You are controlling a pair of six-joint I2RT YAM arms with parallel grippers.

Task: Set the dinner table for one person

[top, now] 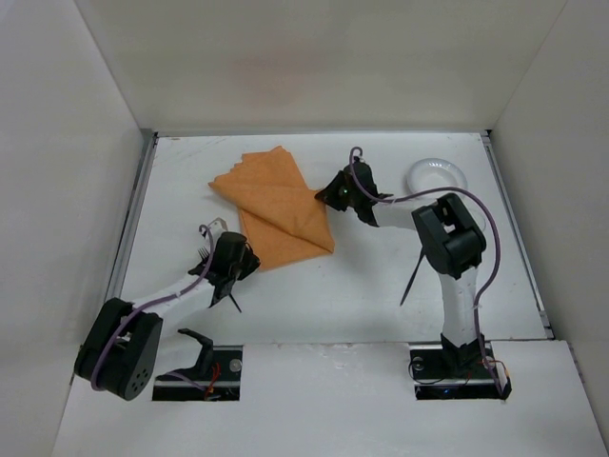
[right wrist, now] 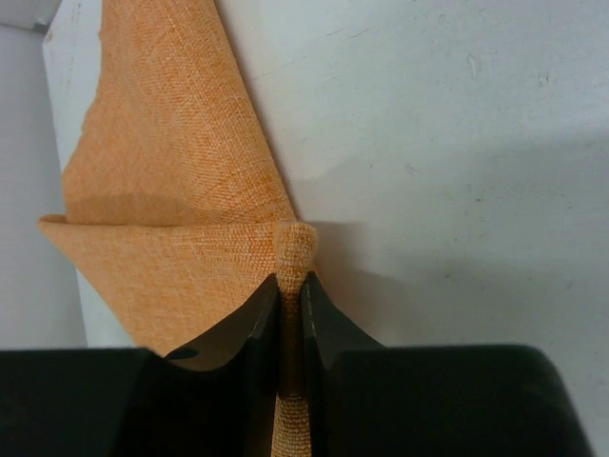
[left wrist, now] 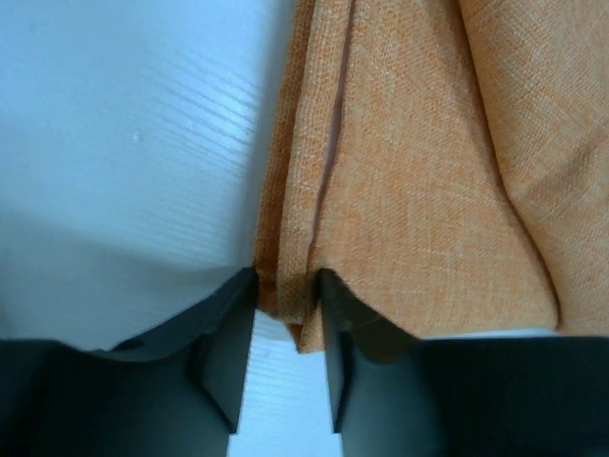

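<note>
Tension across the cloth is what the coming move turns on, since the orange cloth placemat point(top: 276, 205) lies folded on the dinner table point(top: 381, 305) between the two arms, left of centre and towards the far side. Its long axis runs on a slant from the far left down towards the near right.

At the near-left edge, the left gripper point(left wrist: 287, 286) has its jaws set on either side of the stacked fold edges. They touch both faces, which reads as a pinch on several layers at once. On the far-right edge, the right gripper point(right wrist: 288, 286) is clamped almost shut on a thin ridge of the same cloth, which puckers up just ahead of its tips.

From the left gripper the cloth lies away and to the right. From the right gripper it lies to the left and nearer the arm bases. Neither arm is nearer, as both already hold it.

To my judgement the next step is to draw the two held points apart so the folds open flat. A white plate point(top: 457, 176) sits just right of the right arm's wrist, apart from the cloth
</note>
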